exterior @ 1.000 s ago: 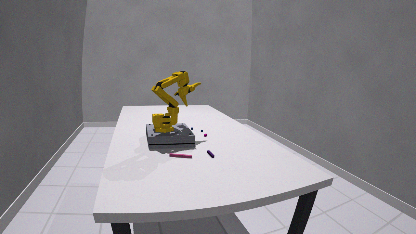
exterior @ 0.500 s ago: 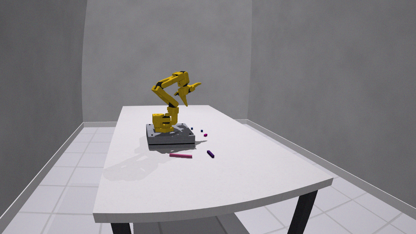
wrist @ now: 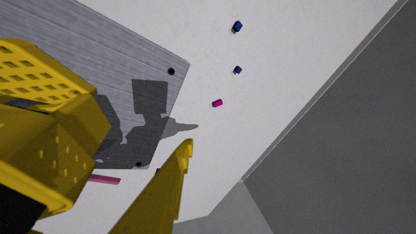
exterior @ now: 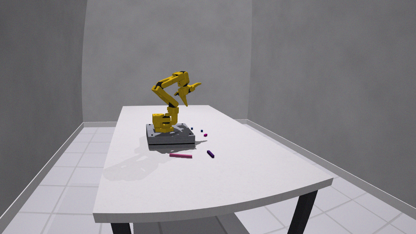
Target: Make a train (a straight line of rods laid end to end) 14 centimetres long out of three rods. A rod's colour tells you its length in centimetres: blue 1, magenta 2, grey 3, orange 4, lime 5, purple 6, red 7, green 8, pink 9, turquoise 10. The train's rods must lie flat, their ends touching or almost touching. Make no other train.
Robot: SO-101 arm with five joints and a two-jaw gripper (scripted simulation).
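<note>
Hovering high above the grey base block (exterior: 186, 139), the hand (exterior: 190, 94) stands wide apart with nothing between its fingers; the fixed finger (wrist: 169, 182) points down toward the desk (exterior: 261, 174) and the other splays out toward 3 o'clock in the exterior view

Rods, all lying flat on the desk, exterior view:
- pink rod (exterior: 180, 156): just in front of the base block at its 6 o'clock, long axis running 9-to-3, nearly parallel to the block's front face, not touching it
- purple rod (exterior: 210, 153): near the pink rod's right end, at its 3 o'clock, apart from it; long axis runs roughly 10-to-4, so the two are not in line
- magenta rod (exterior: 205, 135): short, off the block's right front corner, at about 3 o'clock
- two blue cubes (exterior: 201, 130), (exterior: 191, 128): beyond the magenta rod toward 11 o'clock, the farther one just beside the block's right edge; all three spaced apart, none touching

Wrist view: the blue cubes (wrist: 237, 26), (wrist: 237, 69) and the magenta rod (wrist: 217, 103) form a loose column from 12 toward 6 o'clock, right of the block's corner (wrist: 182, 65); the pink rod (wrist: 104, 179) is partly hidden behind the hand body; the purple rod shows only as a sliver at the finger's edge

Room: broad bare desk surface from 3 through 6 o'clock of the rods; right desk edge well away from all rods
</note>
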